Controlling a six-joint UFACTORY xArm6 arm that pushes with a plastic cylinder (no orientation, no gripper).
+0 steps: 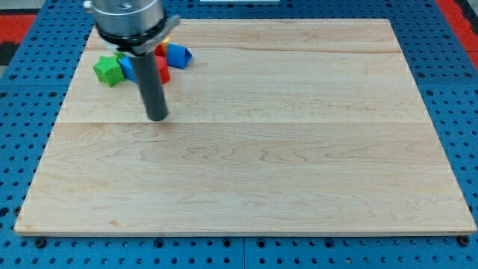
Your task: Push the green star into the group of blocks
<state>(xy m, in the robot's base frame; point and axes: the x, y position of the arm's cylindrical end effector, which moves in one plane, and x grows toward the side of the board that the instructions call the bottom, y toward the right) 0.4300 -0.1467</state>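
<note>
Your rod is standing upright over the wooden tabletop [246, 164], its tip [157, 118] resting on bare wood toward the view's upper left, just below the cluster of blocks and apart from them. The green star [107, 69] is sitting at the cluster's left edge, touching a blue block [128, 67] beside it. A red block [161, 65] is showing partly behind the rod, another blue block [178, 55] is lying to its right, and a sliver of a yellow block [166, 42] is peeking out above. There is no hand on this arm, so nothing is being gripped. A blue pegboard [448, 90] is surrounding the tabletop
</note>
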